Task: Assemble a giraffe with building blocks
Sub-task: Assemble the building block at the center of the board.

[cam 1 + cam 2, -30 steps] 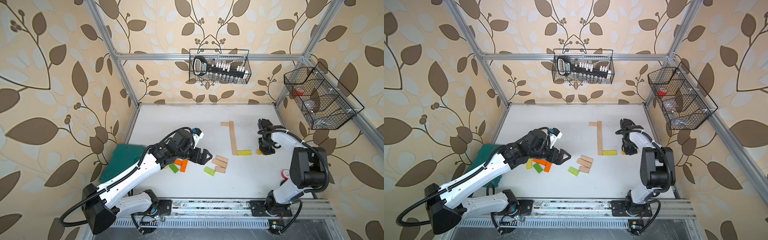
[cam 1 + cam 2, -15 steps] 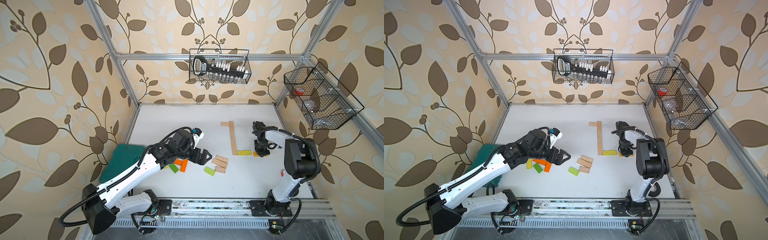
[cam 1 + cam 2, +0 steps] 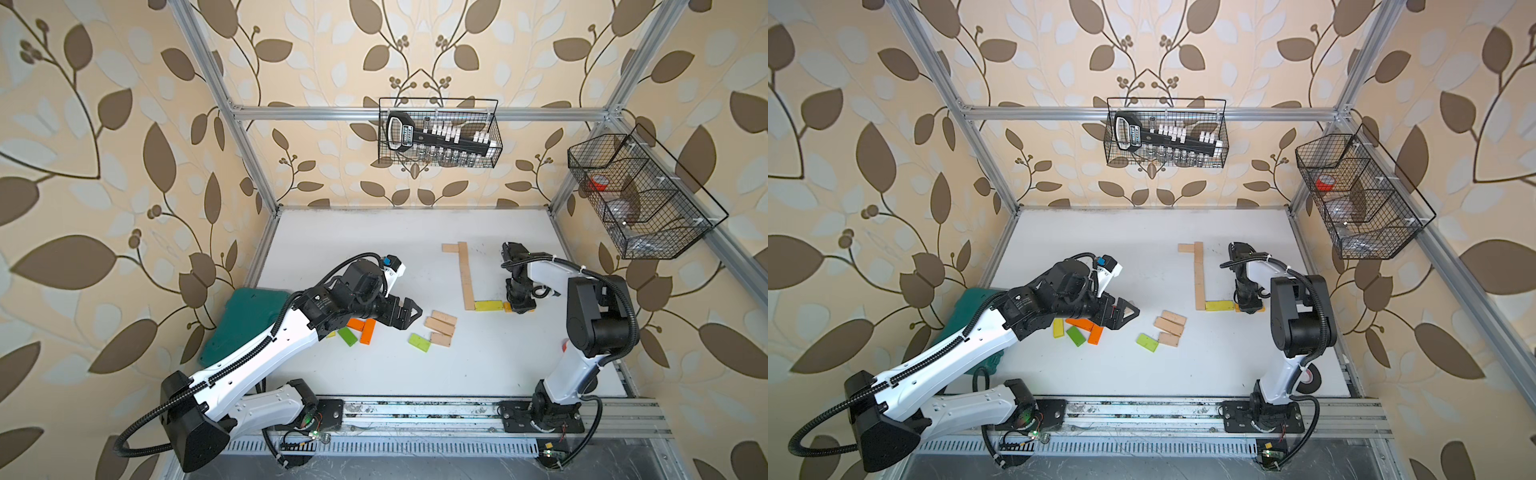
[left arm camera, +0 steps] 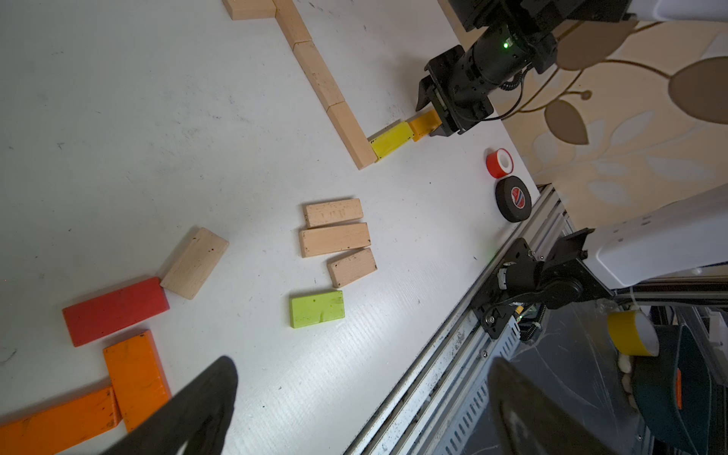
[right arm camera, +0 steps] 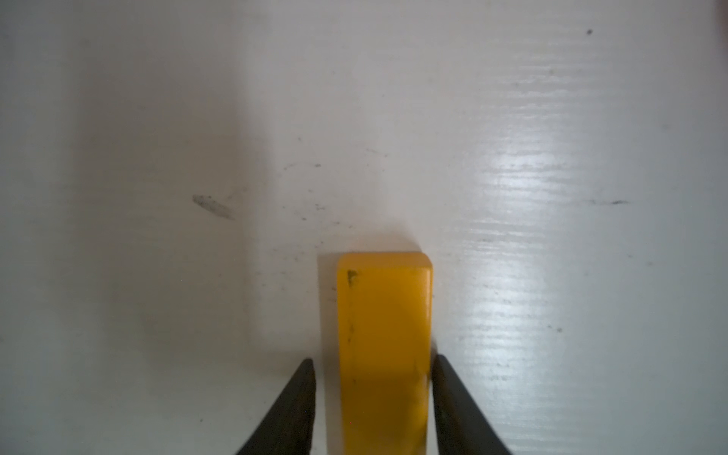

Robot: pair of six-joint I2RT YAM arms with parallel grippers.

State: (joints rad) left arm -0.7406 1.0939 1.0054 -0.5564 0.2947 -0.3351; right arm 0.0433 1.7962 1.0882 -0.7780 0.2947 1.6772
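A line of pale wooden building blocks (image 3: 465,274) lies flat on the table, with a short pale one (image 3: 449,248) at its far end. A yellow block (image 3: 489,306) runs sideways from its near end. An amber block (image 5: 384,315) lies end to end with the yellow one (image 4: 392,140). My right gripper (image 3: 521,307) points down over the amber block. Its fingers (image 5: 303,394) straddle the block, open, with a gap on one side. My left gripper (image 3: 413,318) hovers wide open and empty between the orange (image 3: 368,330) and pale loose blocks (image 3: 440,328).
Loose red (image 4: 114,311), orange (image 4: 136,374) and green blocks (image 4: 317,309) lie near the left gripper. A dark green case (image 3: 249,324) sits at the table's left edge. Red (image 4: 498,162) and black tape rolls (image 4: 512,199) lie by the right arm's base. Wire baskets (image 3: 438,133) hang on the walls.
The right gripper's jaws have parted from the amber block, which now rests on the table beside the yellow one. The right arm has swung over a little. The left arm has held still.
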